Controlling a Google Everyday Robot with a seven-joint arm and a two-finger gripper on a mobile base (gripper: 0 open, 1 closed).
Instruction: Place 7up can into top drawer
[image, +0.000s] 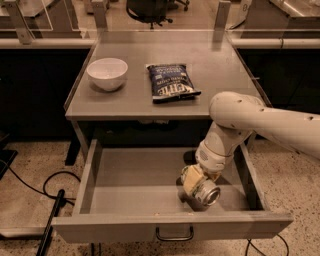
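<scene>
The top drawer (125, 232) is pulled wide open below the grey table, its dark bar handle at the front centre. My gripper (196, 184) reaches down into the right half of the drawer from the white arm on the right. It is shut on the 7up can (206, 193), which lies tilted with its silver end facing the front. The can is low, at or just above the drawer floor; I cannot tell whether it touches.
On the tabletop (220, 75) above stand a white bowl (107, 73) at the left and a dark blue chip bag (171, 82) in the middle. Black cables (47, 187) lie on the speckled floor to the left. The drawer's right wall (250, 175) is close to the arm.
</scene>
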